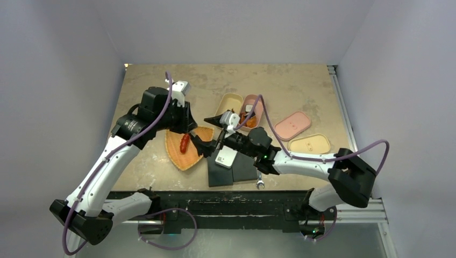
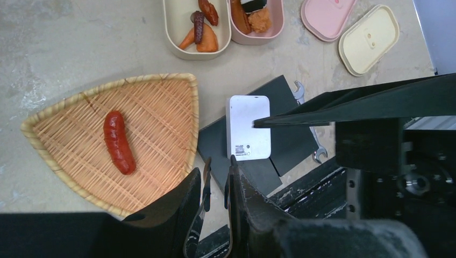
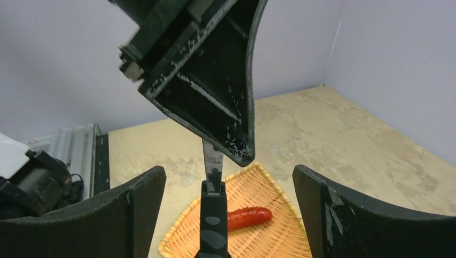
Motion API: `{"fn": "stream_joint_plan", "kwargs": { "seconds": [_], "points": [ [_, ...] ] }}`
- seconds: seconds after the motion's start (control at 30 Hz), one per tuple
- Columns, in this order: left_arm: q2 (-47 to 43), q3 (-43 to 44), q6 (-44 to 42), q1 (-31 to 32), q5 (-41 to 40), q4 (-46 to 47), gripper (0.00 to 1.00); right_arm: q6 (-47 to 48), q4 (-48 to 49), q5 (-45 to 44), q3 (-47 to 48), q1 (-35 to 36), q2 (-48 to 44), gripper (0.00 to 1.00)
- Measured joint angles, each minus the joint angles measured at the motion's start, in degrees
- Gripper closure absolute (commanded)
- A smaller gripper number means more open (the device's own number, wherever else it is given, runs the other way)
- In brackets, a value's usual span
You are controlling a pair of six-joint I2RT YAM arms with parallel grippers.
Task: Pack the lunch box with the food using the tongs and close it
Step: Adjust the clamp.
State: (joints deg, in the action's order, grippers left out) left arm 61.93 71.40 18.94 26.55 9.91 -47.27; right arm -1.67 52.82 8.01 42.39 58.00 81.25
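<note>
The basket [image 2: 107,84] holds one sausage [image 2: 119,142]. Over it the left gripper [image 2: 219,161] pinches the tongs [image 3: 213,215], which hang between the wide-open, empty jaws of the right gripper [image 3: 228,172]. Further right, the cream box [image 2: 168,32] holds orange and brown food [image 2: 204,35] and the pink box [image 2: 279,16] holds more, with the pink lid [image 2: 327,16] and cream lid [image 2: 369,38] beyond.

Sausage [image 2: 119,142] on woven tray [image 2: 161,123] on desk [image 2: 80,43], left of mats [image 2: 215,141] bearing flat device [image 2: 248,127], wrench [image 2: 299,88] at mats' right edge, left lunch box [image 2: 171,32] and right lunch box [image 2: 278,21] holding food [image 2: 207,42] behind, rear lid [image 2: 327,12] and front lid [image 2: 369,38] right of them.
</note>
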Motion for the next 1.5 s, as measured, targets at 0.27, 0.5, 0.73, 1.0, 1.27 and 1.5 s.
{"fn": "stream_joint_plan", "kwargs": {
  "seconds": [0.27,0.5,0.73,1.0,1.27,1.5],
  "points": [
    [0.2,1.9,-0.02,0.0,1.7,-1.07,1.0,4.15,-3.72,-1.7,1.99,2.78,5.75,0.22],
    [0.22,2.01,-0.02,0.0,3.1,-0.81,0.89,5.68,-4.33,-4.85,2.16,3.13,9.79,0.83],
    [-1.2,0.33,0.68,-0.02,3.34,3.5,0.31,3.26,-0.17,-9.64,0.2,3.48,9.16,1.0],
    [-10.54,-11.5,3.19,0.0,3.17,12.9,0.23,-0.79,2.6,-14.14,-1.36,3.39,8.28,1.0],
    [-13.29,-17.68,4.7,0.0,1.57,20.09,0.23,-4.02,3.34,-14.49,-1.36,3.39,8.24,1.0],
    [-14.58,-21.14,7.06,0.28,1.14,26.75,0.28,-6.25,3.76,-14.43,-1.36,3.39,8.24,1.0]
  ]
}}
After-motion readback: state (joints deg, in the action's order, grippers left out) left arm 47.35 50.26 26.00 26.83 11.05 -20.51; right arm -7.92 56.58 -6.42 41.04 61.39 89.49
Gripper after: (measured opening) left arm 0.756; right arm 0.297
